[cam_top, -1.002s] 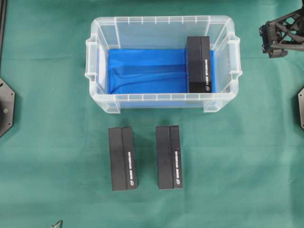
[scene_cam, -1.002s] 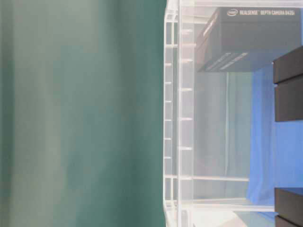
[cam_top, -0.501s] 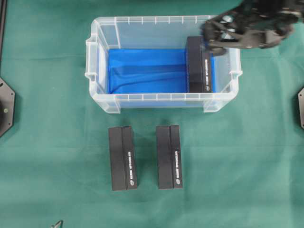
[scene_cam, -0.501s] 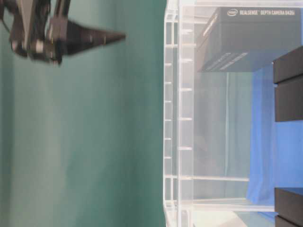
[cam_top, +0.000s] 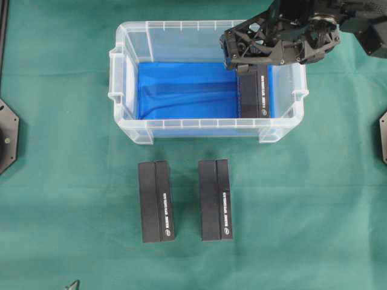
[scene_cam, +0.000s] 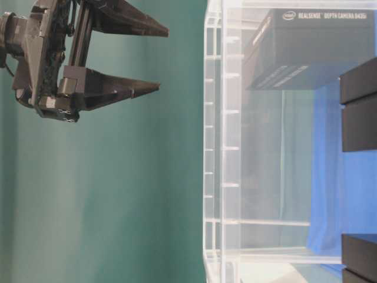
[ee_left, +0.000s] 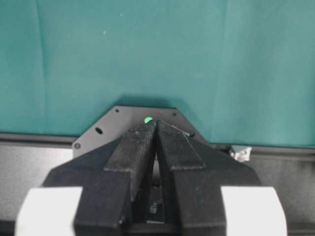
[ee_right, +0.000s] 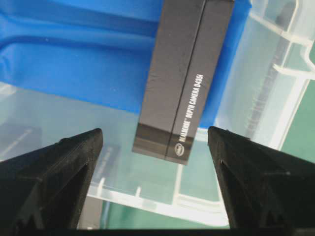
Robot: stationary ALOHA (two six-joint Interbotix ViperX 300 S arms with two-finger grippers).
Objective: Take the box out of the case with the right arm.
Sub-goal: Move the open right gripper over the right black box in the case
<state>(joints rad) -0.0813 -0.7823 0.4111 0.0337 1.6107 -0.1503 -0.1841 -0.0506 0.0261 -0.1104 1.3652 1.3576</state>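
Observation:
The case (cam_top: 121,78) is a clear bin with a blue bottom lining (cam_top: 187,90). A black box (cam_top: 254,93) lies along its right side. My right gripper (cam_top: 228,49) hovers open above the box's far end, well above the rim in the table-level view (scene_cam: 162,59). In the right wrist view, the box (ee_right: 184,78) lies below and between the wide-apart fingers of the right gripper (ee_right: 155,133), untouched. My left gripper (ee_left: 156,126) is shut on nothing over a black plate at the cloth's edge.
Two more black boxes (cam_top: 157,201) (cam_top: 216,199) lie side by side on the green cloth in front of the case. The case's near rim (ee_right: 162,209) and right handle (cam_top: 300,75) stand close to the boxed corner. Black base plates (cam_top: 7,136) sit at both table sides.
The right gripper has swung in from beyond the case's right end to above the box's far end, staying open. The box and case have not moved.

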